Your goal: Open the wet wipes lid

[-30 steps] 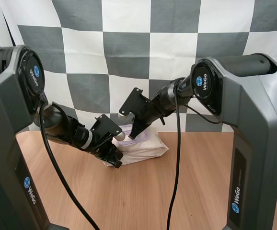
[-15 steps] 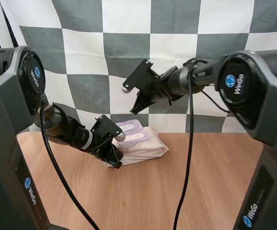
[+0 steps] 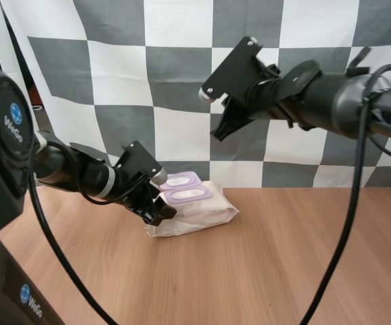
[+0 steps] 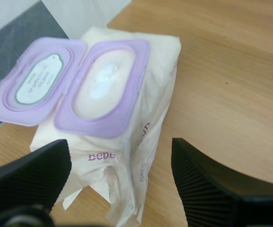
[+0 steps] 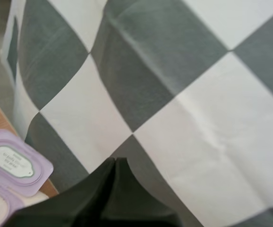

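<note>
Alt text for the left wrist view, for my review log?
A wet wipes pack lies on the wooden table with its purple lid flipped fully open. The left gripper is open and straddles the pack's near end.

The left arm [image 3: 74, 175] reaches low and forward from the table's [image 3: 283, 257] left side, forearm sloping down toward the middle of the far edge. The left gripper [image 3: 159, 210] hangs just above the table there, tilted downward. Its two black fingers [image 4: 30, 172] stand apart, ribbed inner faces turned to each other. The right arm [image 3: 331, 101] stretches out high and almost level, well above the table. The right gripper [image 3: 218, 133] angles down, its fingers pressed together into one dark wedge.
</note>
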Available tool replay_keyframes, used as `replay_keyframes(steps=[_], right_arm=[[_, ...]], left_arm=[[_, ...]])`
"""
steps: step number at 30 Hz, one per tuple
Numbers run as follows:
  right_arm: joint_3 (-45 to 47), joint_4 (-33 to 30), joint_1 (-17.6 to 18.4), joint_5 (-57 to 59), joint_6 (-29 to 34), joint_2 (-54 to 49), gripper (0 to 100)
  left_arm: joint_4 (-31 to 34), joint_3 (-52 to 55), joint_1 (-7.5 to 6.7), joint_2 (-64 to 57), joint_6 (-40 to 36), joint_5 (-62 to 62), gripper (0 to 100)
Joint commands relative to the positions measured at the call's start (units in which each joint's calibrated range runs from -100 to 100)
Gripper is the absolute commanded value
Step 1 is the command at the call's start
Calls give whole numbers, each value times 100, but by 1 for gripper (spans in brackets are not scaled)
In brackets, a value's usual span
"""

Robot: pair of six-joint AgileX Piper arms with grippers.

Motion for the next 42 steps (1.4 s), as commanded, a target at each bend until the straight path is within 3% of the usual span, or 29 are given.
replay_keyframes(steps=[1,6,11,14,15,17,18,21,28,30,34,42], right_arm=[[1,-44,-162,459,107,-1495,0],[1,-125,-252,700,407,-2305,0],[1,-125,-252,1347,988,-3074,0],[1,-125,-252,1918,1222,-3445,0],[1,-125,-252,2064,1278,-3558,0],[1,-125,-252,2189,1334,-3742,0],[1,-125,-252,2189,1334,-3826,0],[1,-135,-252,2189,1444,-3992,0],[1,-556,-252,2189,2215,-4102,0],[1,-836,-252,2207,2568,-4161,0],[279,-1353,-252,2127,3479,-4516,0],[2117,-1336,-252,-203,3653,-5862,0]], left_arm=[[-6,-1,161,-838,-31,717,100],[-6,-1,589,-2453,-80,2486,100],[9,-1,987,-3951,-166,2662,100],[36,-1,1064,-4871,-372,2662,96],[52,-1,1064,-5130,-431,2662,77],[-11,-1,1054,-5539,-599,2662,25],[-83,-1,1022,-5724,-684,2662,0],[-263,-1,833,-6098,-879,2662,0],[-94,168,-57,-6264,-1527,2662,0],[-20,232,-198,-6383,-1643,2662,0],[-21,296,-283,-7224,-2079,2402,0],[-36,465,-365,-8546,-2781,256,0]])
